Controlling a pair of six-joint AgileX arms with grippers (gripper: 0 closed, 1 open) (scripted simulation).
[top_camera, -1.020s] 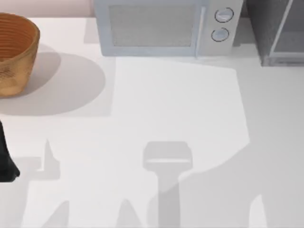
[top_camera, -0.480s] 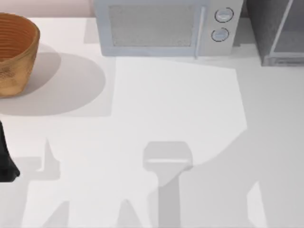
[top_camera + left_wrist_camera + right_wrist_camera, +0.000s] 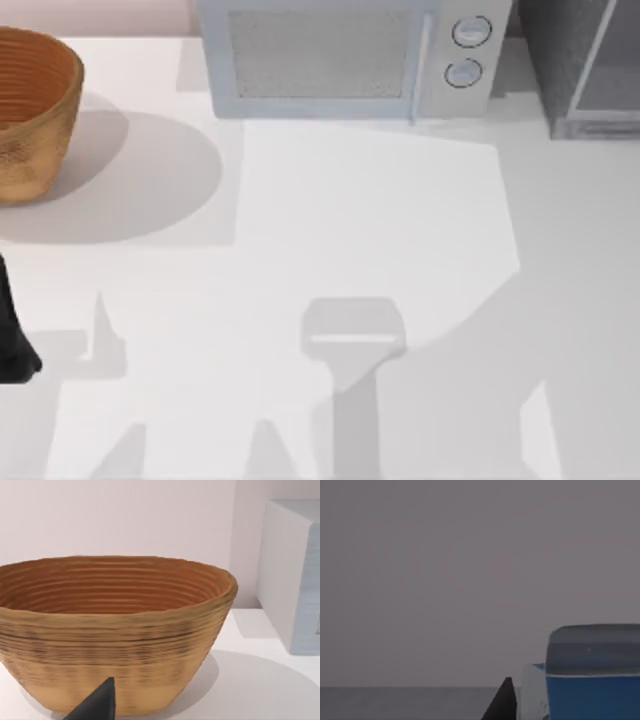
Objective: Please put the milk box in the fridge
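close before the right hand (image 3: 507, 700), grip unclear, stands the milk box (image 3: 592, 672) against grey.

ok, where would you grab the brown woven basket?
By its rim wall, from above: one finger inside, one outside. The brown woven basket sits upright, open-topped, and its flared body looks too wide to pinch across.

The top camera is looking down at a slant on the table (image 3: 330, 220), with the basket (image 3: 30, 110) at ten o'clock and the microwave (image 3: 345, 60) at twelve. The left wrist camera is facing that basket (image 3: 112, 630) closely; the right wrist camera is sitting low beside the milk box (image 3: 592, 675).
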